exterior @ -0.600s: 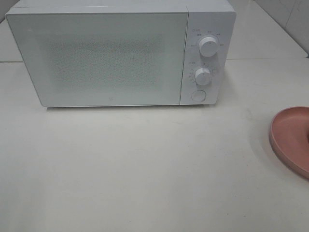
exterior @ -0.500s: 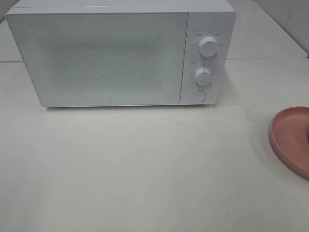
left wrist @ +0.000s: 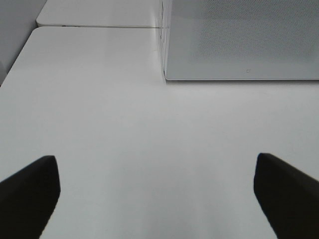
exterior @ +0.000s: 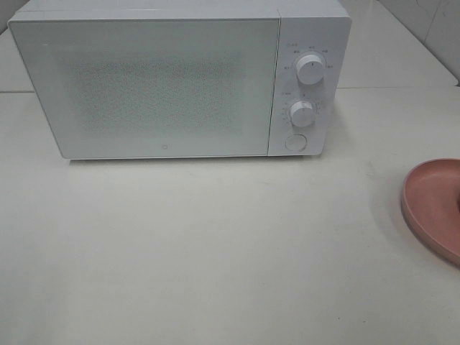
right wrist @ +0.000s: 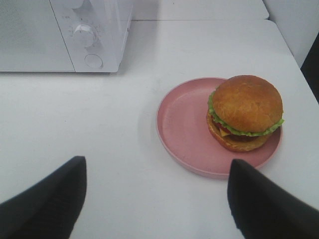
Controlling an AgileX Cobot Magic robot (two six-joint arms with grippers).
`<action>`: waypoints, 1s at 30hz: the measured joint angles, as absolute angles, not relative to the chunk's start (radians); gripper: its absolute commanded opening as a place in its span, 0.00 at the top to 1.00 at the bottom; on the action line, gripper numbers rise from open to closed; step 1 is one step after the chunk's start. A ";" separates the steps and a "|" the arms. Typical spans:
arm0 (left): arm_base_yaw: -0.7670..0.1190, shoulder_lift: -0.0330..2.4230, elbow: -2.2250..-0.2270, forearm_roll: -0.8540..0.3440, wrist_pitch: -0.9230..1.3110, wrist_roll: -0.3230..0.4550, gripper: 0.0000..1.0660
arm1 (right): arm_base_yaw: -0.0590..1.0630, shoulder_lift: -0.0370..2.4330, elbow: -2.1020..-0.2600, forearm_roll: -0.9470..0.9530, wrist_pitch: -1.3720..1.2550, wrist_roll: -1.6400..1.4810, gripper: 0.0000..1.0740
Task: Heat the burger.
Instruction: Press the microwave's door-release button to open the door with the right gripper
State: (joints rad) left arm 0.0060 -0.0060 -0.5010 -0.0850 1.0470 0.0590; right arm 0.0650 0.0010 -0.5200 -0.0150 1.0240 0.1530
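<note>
Jaws on both arms stand wide apart with nothing between them. The left gripper (left wrist: 155, 164) hangs over bare table (left wrist: 124, 114), facing the microwave's left front corner. The right gripper (right wrist: 158, 165) hangs just short of the pink plate (right wrist: 182, 124). The burger (right wrist: 245, 112) sits on that plate, upright and off-centre, toward the rim on the side away from the microwave; no finger touches it. The high camera catches only part of the plate at the right edge of the table and does not show the burger.

Farther back stands the microwave (exterior: 180, 86). Its door (exterior: 144, 86) is shut, and two knobs (exterior: 310, 70) sit above a round button (exterior: 295, 142) on its right panel.

Judging by this, the task is at its first step, with nothing opened, lifted or set. The oven most likely has to be opened first, probably by pressing the round button, which the right arm is nearer to. Alternatively the right gripper takes the plate by its near rim. Either way the door must swing clear before the plate goes in.
</note>
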 measured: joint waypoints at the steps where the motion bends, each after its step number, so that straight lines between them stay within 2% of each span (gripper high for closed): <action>1: 0.006 -0.006 -0.501 -0.085 1.047 0.059 0.08 | 0.065 0.001 -0.520 -0.015 1.024 0.153 0.30; 13: 0.006 -0.006 -0.501 -0.085 1.047 0.059 0.08 | 0.065 0.159 -0.526 -0.011 0.944 0.159 0.30; 30: 0.006 -0.006 -0.501 -0.085 1.047 0.059 0.08 | 0.065 0.393 -0.527 0.000 0.673 0.164 0.30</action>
